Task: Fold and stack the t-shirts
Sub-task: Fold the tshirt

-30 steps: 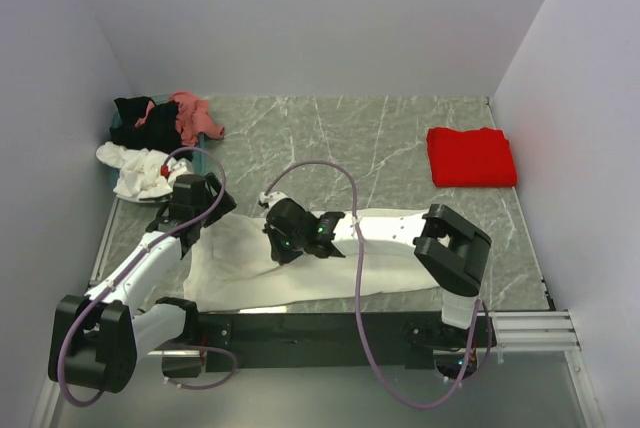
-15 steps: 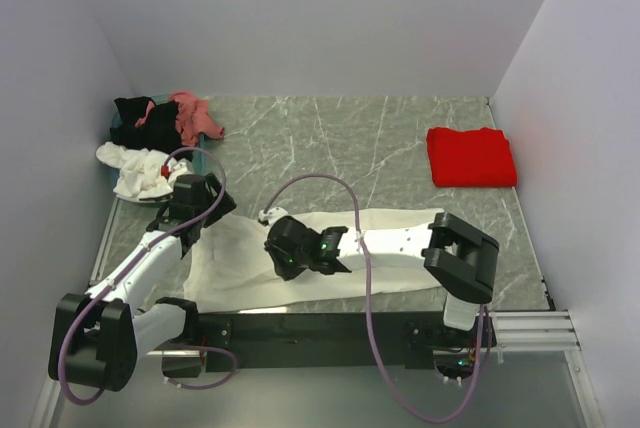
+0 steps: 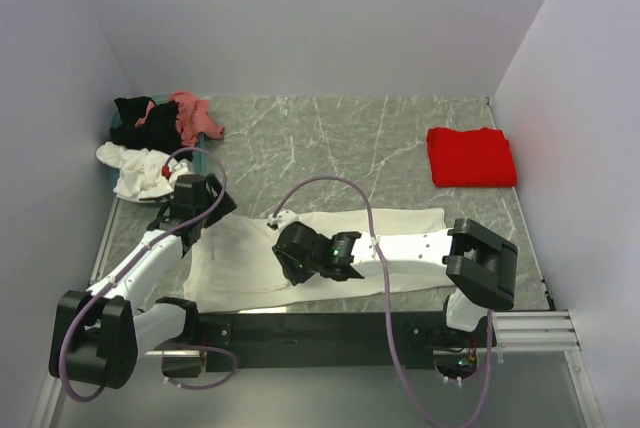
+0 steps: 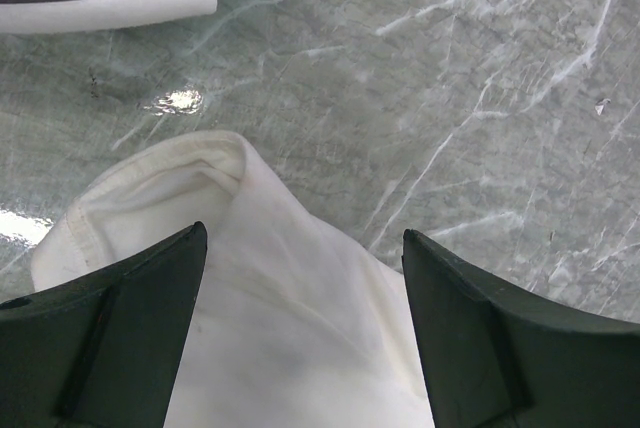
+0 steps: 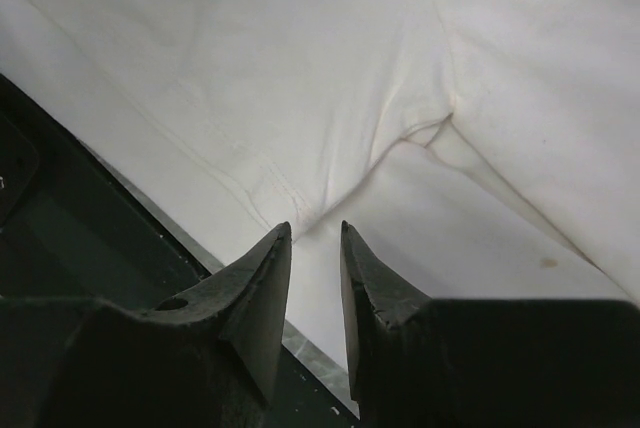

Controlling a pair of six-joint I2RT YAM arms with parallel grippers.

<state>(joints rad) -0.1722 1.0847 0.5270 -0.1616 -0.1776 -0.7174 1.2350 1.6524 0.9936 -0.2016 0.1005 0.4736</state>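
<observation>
Grey marble worktop (image 3: 350,138) is sitting btwn pale walls. Overhead cam is showing the cream t-shirt (image 3: 240,263) lying flat along the near edge, stretching left to right under both arms. The red t-shirt (image 3: 470,156) is lying folded in a neat square at far right, well apart from it. At far left a heap is sitting: black t-shirt (image 3: 135,116), pink t-shirt (image 3: 190,113) and, just nearer, a crumpled white t-shirt (image 3: 135,170). Only the overhead cam is catching the red t-shirt and the whole heap.

Left claw (image 3: 208,210) is hovering over the cream shirt's left end. Left wrist cam is showing that claw (image 4: 303,238) w/ fingers spread wide, nothing btwn them. Below it a rounded, open-hemmed corner of the cream t-shirt (image 4: 280,328) is lying w/ bare marble beyond, detail the overhead cam is not resolving.

Right claw (image 3: 285,264) is reaching across to the shirt's middle, near the front edge. Right wrist cam is showing it (image 5: 315,233) w/ fingers parted by a narrow gap, gripping nothing. Whether the tips are touching the cloth, can't tell. That cam is also showing a stitched seam, a puckered crease & a small brownish spot on the cream t-shirt (image 5: 300,68), plus the black base rail (image 5: 60,248) at lower left.
</observation>
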